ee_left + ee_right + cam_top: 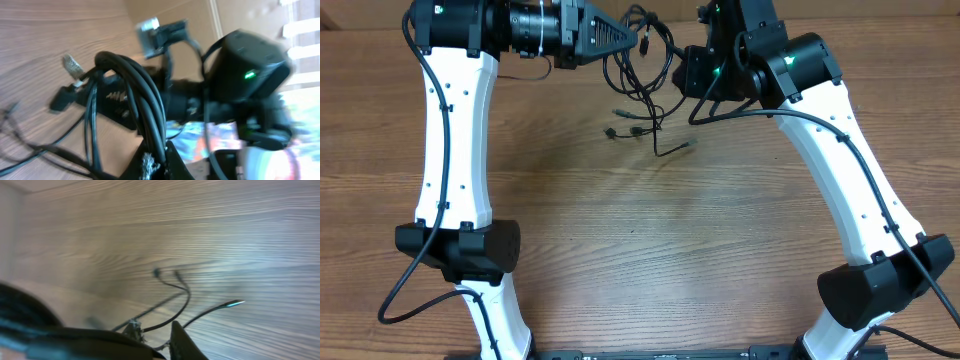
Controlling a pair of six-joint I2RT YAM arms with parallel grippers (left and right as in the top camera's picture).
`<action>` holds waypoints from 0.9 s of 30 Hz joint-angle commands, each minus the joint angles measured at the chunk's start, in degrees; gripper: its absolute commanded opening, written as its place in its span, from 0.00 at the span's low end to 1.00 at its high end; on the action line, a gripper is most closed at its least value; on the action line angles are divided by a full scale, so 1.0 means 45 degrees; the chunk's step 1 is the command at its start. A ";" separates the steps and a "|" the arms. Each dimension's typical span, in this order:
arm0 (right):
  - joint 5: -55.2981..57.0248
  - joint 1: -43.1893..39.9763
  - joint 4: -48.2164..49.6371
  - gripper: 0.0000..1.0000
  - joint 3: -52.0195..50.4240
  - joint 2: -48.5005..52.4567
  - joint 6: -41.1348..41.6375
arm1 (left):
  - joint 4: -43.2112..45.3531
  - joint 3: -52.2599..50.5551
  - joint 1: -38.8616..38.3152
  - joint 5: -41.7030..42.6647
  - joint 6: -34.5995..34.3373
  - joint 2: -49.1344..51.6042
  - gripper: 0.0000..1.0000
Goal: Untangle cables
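The cables (642,72) are a tangle of thin black cords held up between my two grippers at the far middle of the table. Several plug ends dangle or lie below, one of them a little apart (690,147). My left gripper (636,40) is shut, with a thick bunch of the cords running down to its jaws (155,162) in the left wrist view (145,100). My right gripper (682,72) is close on the right of the tangle. In the right wrist view its fingers (157,337) stand nearly together with cords (182,292) passing between them, their plug ends hanging over the table.
The wooden table (650,240) stretches towards the near edge. The two arm bases (460,250) (880,285) stand at the near left and near right. The right arm's wrist with a green light (250,75) fills much of the left wrist view.
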 commanded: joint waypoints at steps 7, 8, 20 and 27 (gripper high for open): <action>0.3104 -0.0860 -0.0554 0.08 0.0039 0.0019 -0.0277 | -0.2885 0.0053 -0.0457 -0.4629 0.5960 -0.0389 0.04; 0.3021 -0.0899 -0.0636 0.06 0.0039 0.0019 -0.0282 | -0.3215 0.0010 -0.0568 -0.4988 0.6591 -0.0389 0.04; -0.1593 -0.0772 -0.1904 0.04 0.0039 0.0019 -0.2783 | -0.3711 -0.0199 -0.1375 -0.6416 0.8140 -0.0384 0.04; -0.2351 -0.0753 -0.2380 0.04 0.0092 0.0010 -0.3769 | -0.3755 -0.0199 -0.1355 -0.6737 0.8150 -0.0389 0.05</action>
